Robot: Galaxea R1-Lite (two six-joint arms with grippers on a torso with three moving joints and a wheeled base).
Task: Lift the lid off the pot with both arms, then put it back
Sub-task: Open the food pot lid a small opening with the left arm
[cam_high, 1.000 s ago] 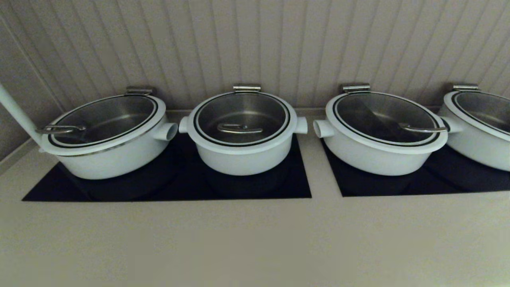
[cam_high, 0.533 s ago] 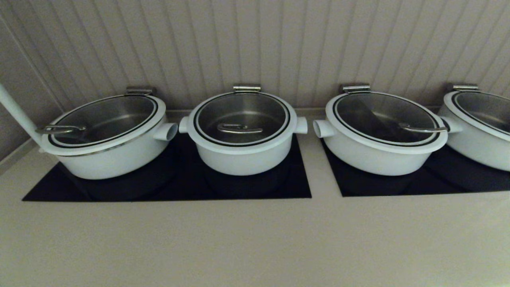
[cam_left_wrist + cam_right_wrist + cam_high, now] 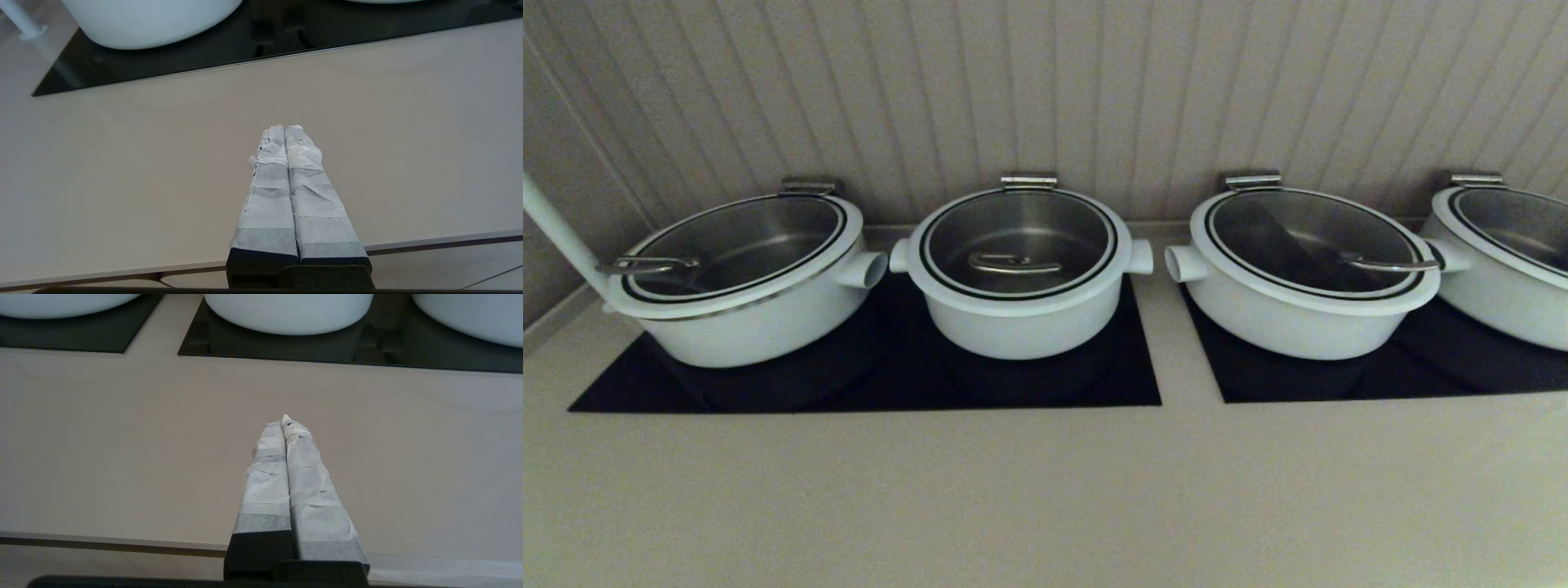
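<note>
Currently the lid [image 3: 1018, 245] sits seated on the pot [image 3: 1019, 314], at 12 o'clock of the head view, on the black panel [image 3: 866, 384]. Left gripper [image 3: 284, 127] and right gripper [image 3: 284, 418] both hover over the beige counter [image 3: 1045, 490] near its front edge, taped fingers pressed together, holding nothing.

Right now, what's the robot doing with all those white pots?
Nothing is being touched yet. The lid sits closed on the pot, the small deep one between wider pots on the black cooktop. The left end effector and the right end effector are both shut, empty, and held over the bare beige counter in front of the pots. The lifting has not started.
</note>
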